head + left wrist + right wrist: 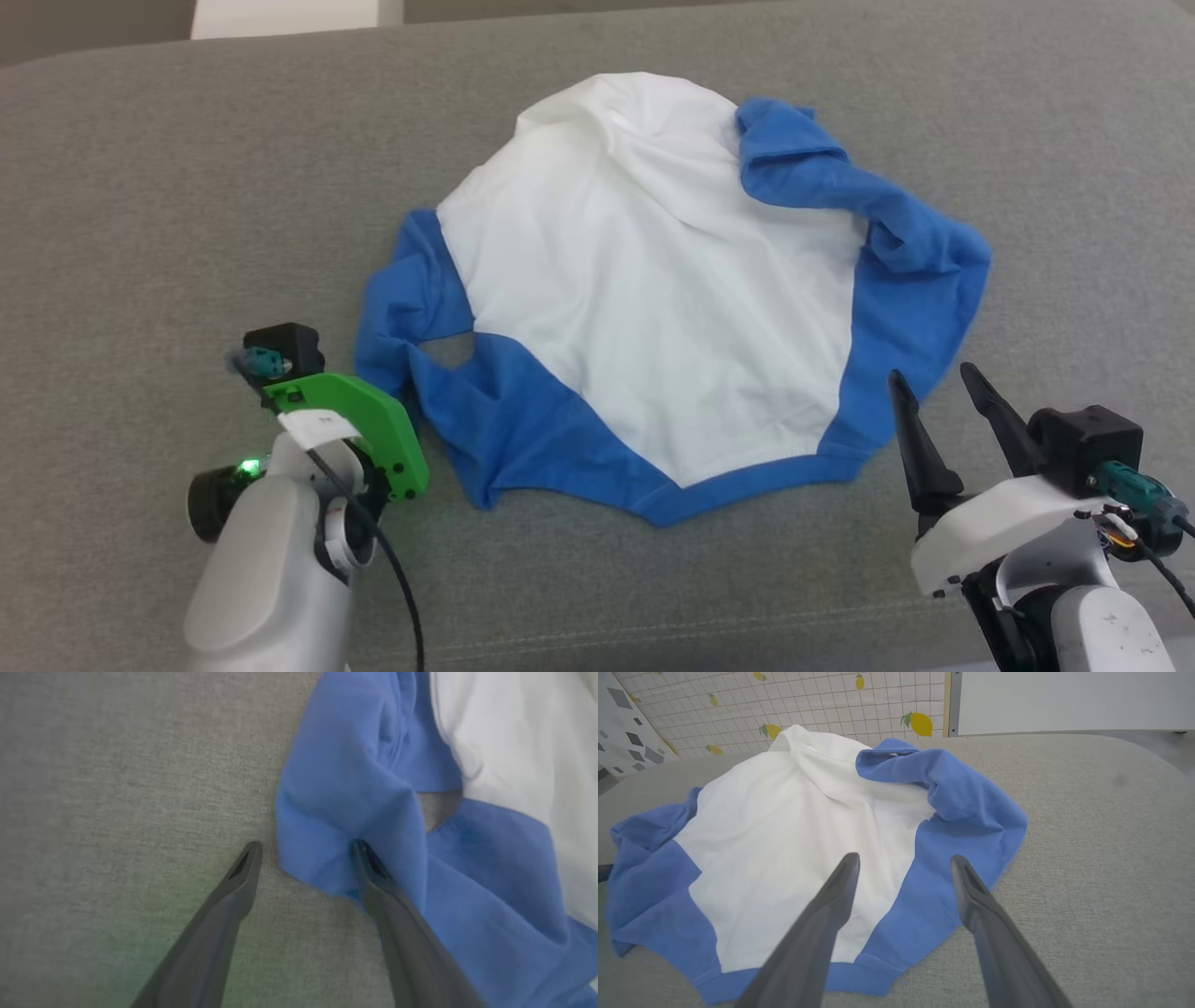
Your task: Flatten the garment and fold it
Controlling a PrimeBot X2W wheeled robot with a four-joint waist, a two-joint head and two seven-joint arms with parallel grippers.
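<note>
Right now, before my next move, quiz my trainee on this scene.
1. True or false: the white-and-blue cotton T-shirt lies smooth and flat on the grey fabric surface.
2. The left pincer is: A) shut on a sleeve; B) open at the shirt's blue edge; C) open over the white middle.
3. Fill in: the shirt fabric nearest the right pincer is coloured ____.
Key: 1 false, it is rumpled; 2 B; 3 blue.

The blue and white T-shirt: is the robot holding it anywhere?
No, nothing is held. The soft blue-and-white cotton T-shirt lies loose on the grey fabric cushion. Both pairs of jaws stand open; the left pair sits at a blue fold.
</note>
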